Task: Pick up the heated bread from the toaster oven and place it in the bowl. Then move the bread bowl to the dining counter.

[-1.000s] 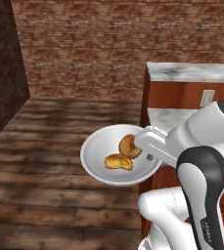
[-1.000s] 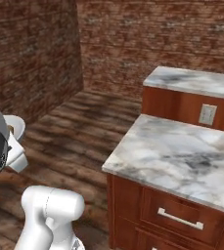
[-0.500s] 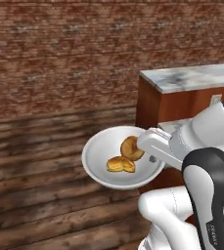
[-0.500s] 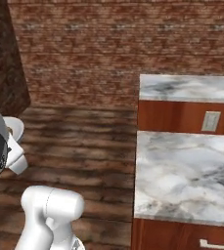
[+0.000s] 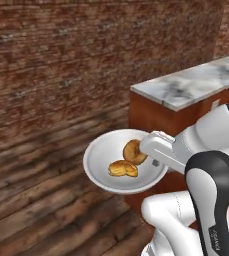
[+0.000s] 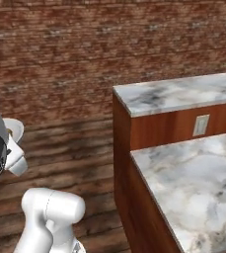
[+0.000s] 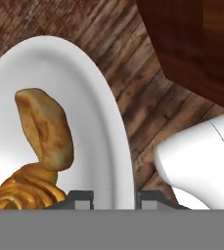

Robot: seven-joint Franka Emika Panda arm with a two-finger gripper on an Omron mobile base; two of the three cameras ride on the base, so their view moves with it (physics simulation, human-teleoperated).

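Note:
The wide white bowl (image 5: 100,161) hangs in the air above the wooden floor, carried by its right rim. My gripper (image 5: 149,148) is shut on that rim. In the bowl lie the heated bread (image 5: 123,169), small and golden-yellow, and a darker brown bun (image 5: 134,151) leaning beside it. In the hand view, the bowl (image 7: 86,93) curves up from my gripper (image 7: 114,196), whose two tips pinch the rim. There the bread (image 7: 20,189) sits at the lower left and the bun (image 7: 46,131) stands above it. The toaster oven is out of view.
A marble top on a reddish wood base (image 5: 186,86) stands just right of the bowl, and whether it is the dining counter I cannot tell. In the right base view, that raised top (image 6: 178,93) sits behind a lower marble counter (image 6: 193,173). A brick wall (image 5: 86,55) closes the back.
The whole picture has shifted, so the base has turned. The brick wall now spans the back and the counter has slid across both base views. The bowl stays in my gripper.

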